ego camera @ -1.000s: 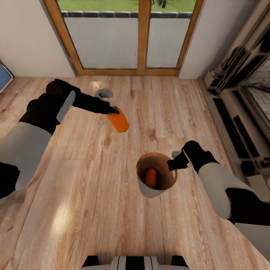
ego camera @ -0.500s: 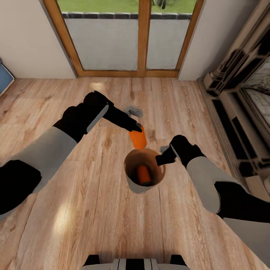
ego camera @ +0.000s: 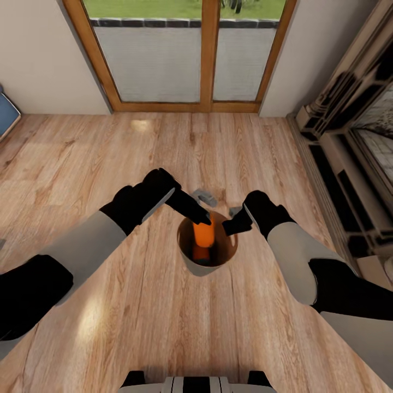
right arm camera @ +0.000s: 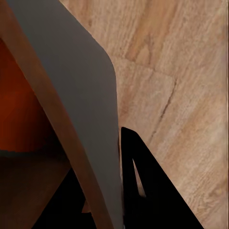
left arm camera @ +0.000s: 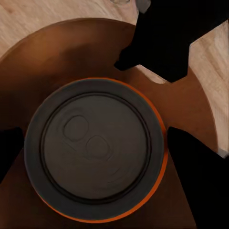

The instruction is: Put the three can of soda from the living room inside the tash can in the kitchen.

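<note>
Head view: my left gripper (ego camera: 203,220) is clamped on an orange soda can (ego camera: 204,233) directly over the trash can's (ego camera: 188,261) mouth, whose rim my right gripper (ego camera: 228,228) pinches.

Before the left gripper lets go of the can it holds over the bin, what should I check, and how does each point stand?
1. Held soda can over the trash can mouth: ok.
2. Left gripper shut on the can: ok; its fingers flank the can top in the left wrist view.
3. Right gripper clamped on the bin rim: ok, wall between its fingers.
4. Room inside: ok, one can already lies at the bottom.
5. Bin upright: ok.
6. Third can's whereabouts: cannot tell.
</note>
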